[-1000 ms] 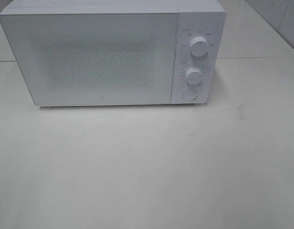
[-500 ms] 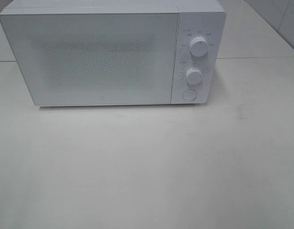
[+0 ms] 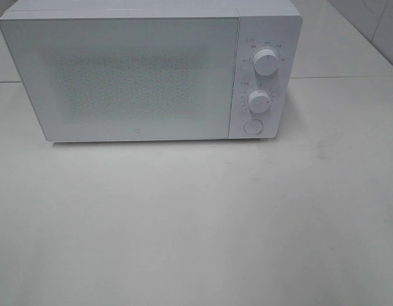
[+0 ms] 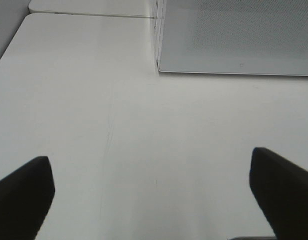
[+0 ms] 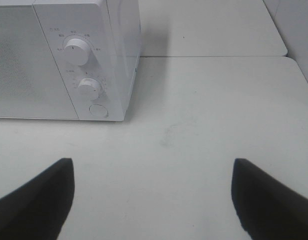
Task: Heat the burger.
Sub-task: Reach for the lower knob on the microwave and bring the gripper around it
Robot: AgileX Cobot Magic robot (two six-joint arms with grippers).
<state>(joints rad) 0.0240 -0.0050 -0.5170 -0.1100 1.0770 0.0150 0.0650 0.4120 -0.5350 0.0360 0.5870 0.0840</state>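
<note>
Wrist views show left fingers (image 4: 24,197) and right fingers (image 5: 273,200) wide, empty, facing the shut microwave (image 5: 24,65); burger unseen.

My high camera is looking steeply down from the front, framing the microwave (image 3: 139,76) in the upper left and table (image 3: 196,223) below. My wrist cameras are riding lower and closer, looking past my left pincer (image 4: 150,162) at the door (image 4: 233,35) corner and past my right pincer (image 5: 154,162) at the knobs (image 5: 76,50). All three are sharing the microwave's front.
</note>
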